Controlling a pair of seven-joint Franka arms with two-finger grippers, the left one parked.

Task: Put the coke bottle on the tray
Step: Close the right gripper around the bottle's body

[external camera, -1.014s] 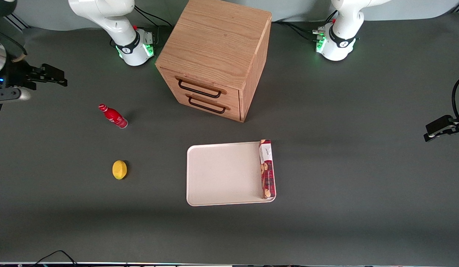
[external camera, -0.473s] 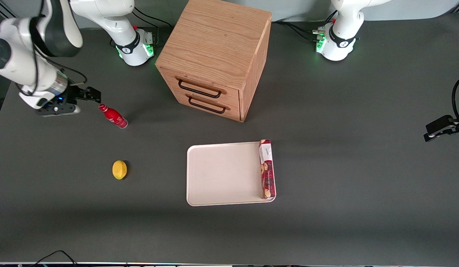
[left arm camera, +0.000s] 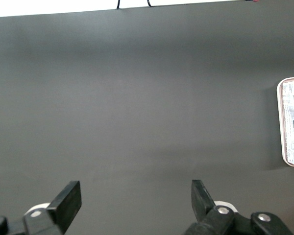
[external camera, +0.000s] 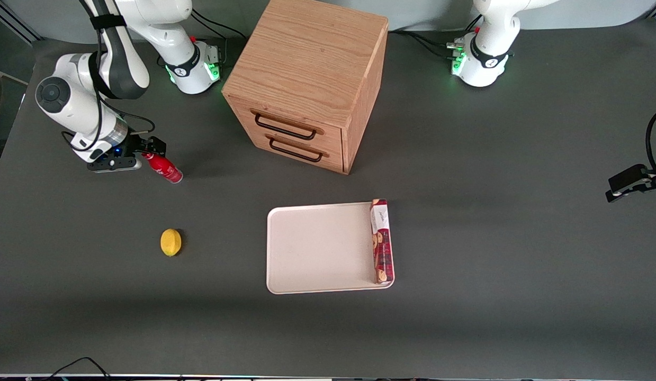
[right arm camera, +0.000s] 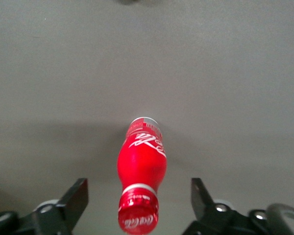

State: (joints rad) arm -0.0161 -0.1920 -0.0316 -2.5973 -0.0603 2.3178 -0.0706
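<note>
Coke bottle (external camera: 162, 166): slim, glossy red, white script, ridged red cap, narrow neck. It stands on the matte grey table (external camera: 465, 238), well apart from the tray (external camera: 317, 248), at about 10 o'clock from it. Tray: flat, cream-white, rounded corners, low rim; long red cookie box (external camera: 382, 241) along one edge. Gripper (right arm camera: 137, 200): fingers spread wide, bottle cap between them, touching neither finger. Yellow lemon (external camera: 171, 242) nearer the front camera.

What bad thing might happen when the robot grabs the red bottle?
The coke bottle stands upright on the table, and the open gripper is right at its cap, so a bump might topple it. The cookie box already fills one edge of the tray, so a sloppy drop could hit it.
</note>
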